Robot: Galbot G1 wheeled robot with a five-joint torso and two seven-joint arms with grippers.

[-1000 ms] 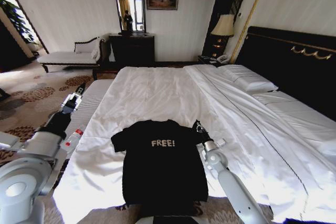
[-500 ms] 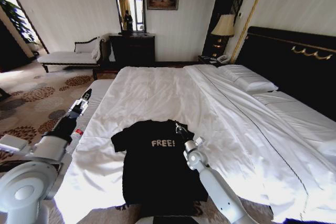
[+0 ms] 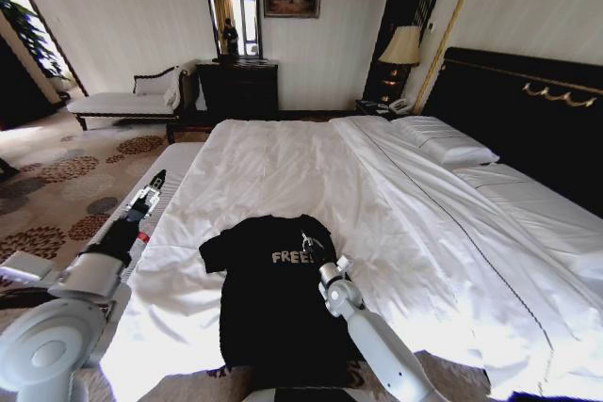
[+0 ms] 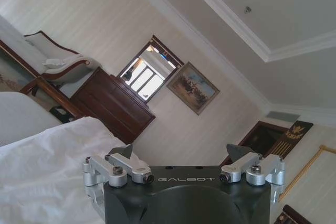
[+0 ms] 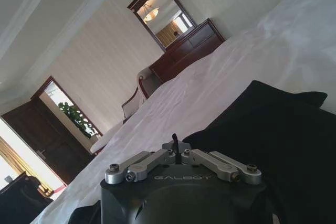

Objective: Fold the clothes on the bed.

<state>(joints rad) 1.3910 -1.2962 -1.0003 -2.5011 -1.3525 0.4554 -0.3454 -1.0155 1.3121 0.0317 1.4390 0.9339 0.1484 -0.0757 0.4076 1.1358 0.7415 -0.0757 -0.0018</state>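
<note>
A black T-shirt [image 3: 278, 298] lies flat at the near edge of the white bed [image 3: 424, 223]. The right gripper [image 3: 308, 240] sits over the shirt's chest lettering, fingers pressed together and grasping a sleeve. The left gripper [image 3: 154, 184] hovers beyond the bed's left side, fingers spread apart.

The large white-sheeted bed [image 3: 283, 162] with dark headboard carries 1 black soft-cloth T-shirt [image 3: 268, 313] at its near edge, and 2 white pillows [image 3: 443, 141] at its head.
</note>
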